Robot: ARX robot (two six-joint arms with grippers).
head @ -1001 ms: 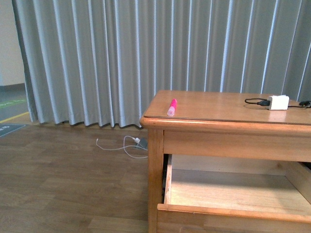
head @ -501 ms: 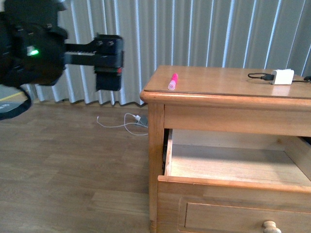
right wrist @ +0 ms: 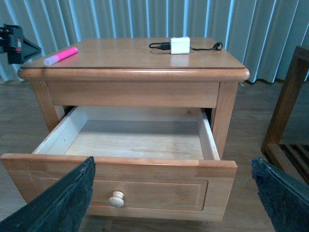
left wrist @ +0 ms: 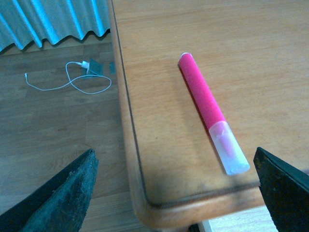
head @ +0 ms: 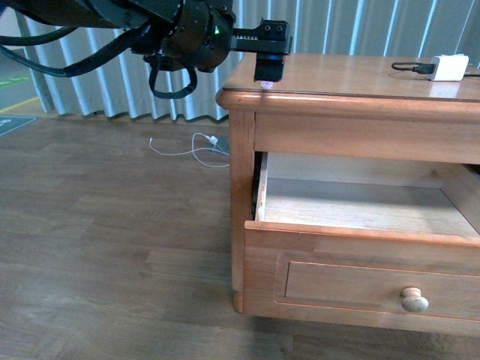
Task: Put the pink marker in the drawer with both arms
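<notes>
pink marker (left wrist: 202, 94), honey-brown drawer (right wrist: 154, 186), blue-grey curtain (right wrist: 120, 19)

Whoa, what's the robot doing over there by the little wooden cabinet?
The robot's left gripper hangs open over the pink marker, which lies on the cabinet top near its corner, not yet grabbed. Below, the drawer is pulled out and looks empty. The right gripper, also open, faces the drawer's front and holds nothing.

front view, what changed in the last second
The left arm swung in from the left and reached the cabinet corner; its open gripper now hangs over the marker without holding it. The view also tipped down, showing the drawer front. The marker stayed on top, the drawer stayed open, the charger unmoved.
</notes>
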